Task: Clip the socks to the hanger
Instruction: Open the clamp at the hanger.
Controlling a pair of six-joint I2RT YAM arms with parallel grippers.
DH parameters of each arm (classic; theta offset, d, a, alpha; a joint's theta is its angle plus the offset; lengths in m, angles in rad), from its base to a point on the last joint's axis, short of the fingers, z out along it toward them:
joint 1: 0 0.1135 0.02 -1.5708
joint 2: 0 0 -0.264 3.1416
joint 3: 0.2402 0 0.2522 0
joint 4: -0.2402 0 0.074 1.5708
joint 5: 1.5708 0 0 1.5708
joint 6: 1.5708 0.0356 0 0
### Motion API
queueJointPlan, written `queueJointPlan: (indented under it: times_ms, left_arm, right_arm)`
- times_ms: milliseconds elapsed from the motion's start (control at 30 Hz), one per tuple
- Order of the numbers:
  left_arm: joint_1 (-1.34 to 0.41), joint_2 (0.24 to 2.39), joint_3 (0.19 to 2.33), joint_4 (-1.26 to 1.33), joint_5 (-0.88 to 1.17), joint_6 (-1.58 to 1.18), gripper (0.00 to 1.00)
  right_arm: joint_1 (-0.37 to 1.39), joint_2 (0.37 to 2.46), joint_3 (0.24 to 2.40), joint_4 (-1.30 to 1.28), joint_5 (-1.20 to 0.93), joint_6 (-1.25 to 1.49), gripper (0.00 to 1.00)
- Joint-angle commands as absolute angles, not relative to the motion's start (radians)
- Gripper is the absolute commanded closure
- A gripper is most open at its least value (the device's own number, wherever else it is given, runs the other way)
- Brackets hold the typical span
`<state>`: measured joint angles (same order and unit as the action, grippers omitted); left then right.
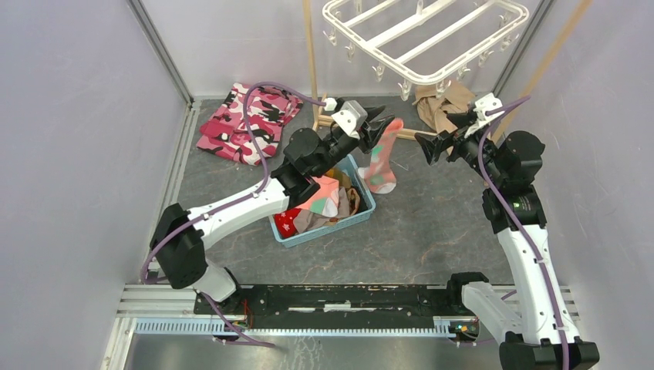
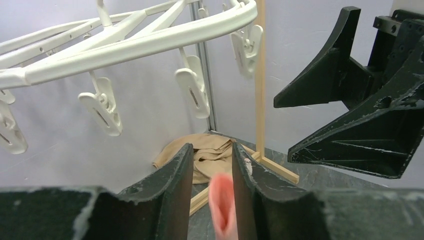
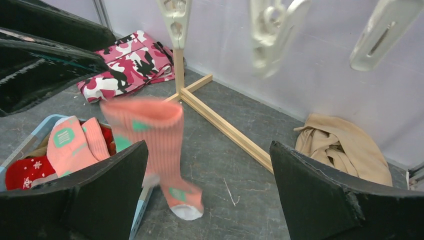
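Open grey floor [image 1: 432, 223]; left fingers [image 2: 170, 190] loosely apart around sock [image 1: 383, 158], right fingers [image 3: 320, 190] wide.

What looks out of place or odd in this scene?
The salmon-pink sock is not on any clip of the hanger. It shows blurred between the parted fingers of the left gripper, toe down beside the blue basket, so it looks as if it is dropping.

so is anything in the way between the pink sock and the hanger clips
Nothing visible does. The sock lies between the left gripper's fingers, and the hanger's pegs hang above it with open air between. The open right gripper stands off to the sock's right, not in that path.
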<state>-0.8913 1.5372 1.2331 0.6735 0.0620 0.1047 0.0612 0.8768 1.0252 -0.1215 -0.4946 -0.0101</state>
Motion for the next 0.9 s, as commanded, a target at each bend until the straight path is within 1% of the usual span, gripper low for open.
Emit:
queueJointPlan:
  times_ms: [0, 67, 133, 233, 367, 500, 567, 633, 733, 800, 867]
  left_arm:
    - [-0.887, 1.470, 1.201, 0.673, 0.059, 0.060, 0.58]
    - [-0.887, 1.457, 1.184, 0.668, 0.059, 0.060, 0.55]
    - [-0.887, 1.445, 1.165, 0.654, 0.059, 0.059, 0.58]
    - [-0.885, 1.414, 1.126, 0.638, 0.065, 0.057, 0.58]
    - [-0.860, 1.365, 1.026, 0.615, 0.162, 0.036, 0.48]
    - [-0.832, 1.313, 0.876, 0.673, 0.234, -0.030, 0.42]
    - [-0.831, 1.311, 0.835, 0.701, 0.264, -0.018, 0.38]
    - [-0.831, 1.336, 0.839, 0.689, 0.317, 0.028, 0.36]
    - [-0.844, 1.418, 0.894, 0.633, 0.437, 0.131, 0.32]
    - [-0.875, 1.491, 0.951, 0.539, 0.491, 0.240, 0.28]
    - [-0.920, 1.586, 1.036, 0.431, 0.523, 0.340, 0.28]
  right_arm:
    - [0.054, 0.851, 1.014, -0.098, -0.524, -0.018, 0.02]
    - [0.054, 0.847, 1.012, -0.096, -0.530, -0.015, 0.02]
    - [0.055, 0.843, 1.011, -0.101, -0.529, -0.019, 0.02]
    - [0.053, 0.837, 1.004, -0.119, -0.532, -0.041, 0.02]
    - [0.051, 0.819, 0.977, -0.142, -0.570, -0.098, 0.02]
    - [0.040, 0.818, 0.941, -0.192, -0.603, -0.187, 0.02]
    - [0.022, 0.837, 0.932, -0.234, -0.647, -0.241, 0.02]
    - [0.006, 0.874, 0.943, -0.307, -0.685, -0.299, 0.02]
    - [-0.074, 0.923, 0.950, -0.363, -0.756, -0.364, 0.03]
    - [-0.119, 0.950, 0.947, -0.382, -0.800, -0.382, 0.03]
    - [-0.167, 0.980, 0.946, -0.410, -0.825, -0.405, 0.03]
